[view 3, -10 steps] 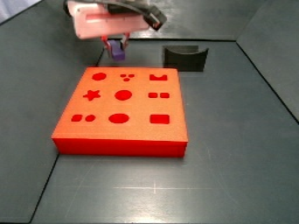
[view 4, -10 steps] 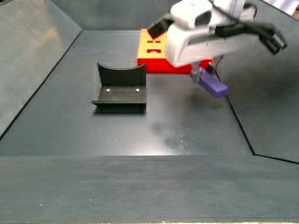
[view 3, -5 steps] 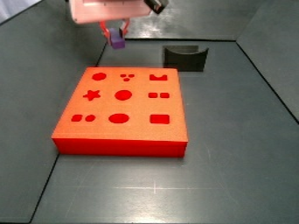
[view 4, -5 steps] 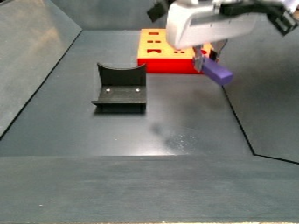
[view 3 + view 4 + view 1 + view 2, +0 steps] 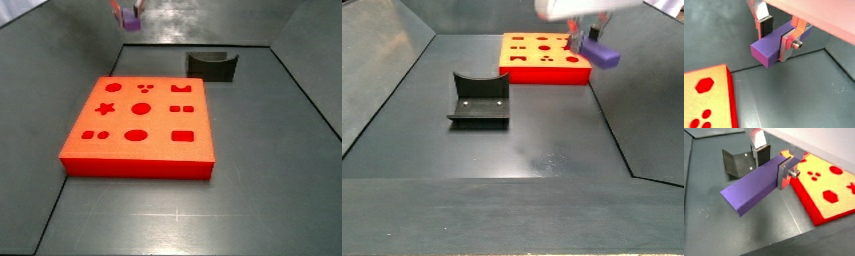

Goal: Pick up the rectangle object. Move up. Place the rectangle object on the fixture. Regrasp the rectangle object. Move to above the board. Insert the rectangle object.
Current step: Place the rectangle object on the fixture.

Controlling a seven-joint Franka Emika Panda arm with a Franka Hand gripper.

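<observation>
Two silver fingers [image 5: 793, 36] are what I see clamped on the purple block [image 5: 771, 47], one plate on each side, in both wrist views; the gripper [image 5: 777, 34] is closed on the block [image 5: 754, 188] and carrying it in the air. In a side view the block [image 5: 130, 14] hangs at the very top edge of the picture, above the far end of the floor, beyond the red board [image 5: 140, 125] and well clear of it. In a side view the block [image 5: 600, 51] sits high, beside the board's [image 5: 545, 58] right corner, the gripper [image 5: 591, 36] mostly cut off above. The dark fixture [image 5: 478, 101] stands alone on the grey floor [image 5: 516, 140], well apart from the block. The board's cut-outs are all open.
</observation>
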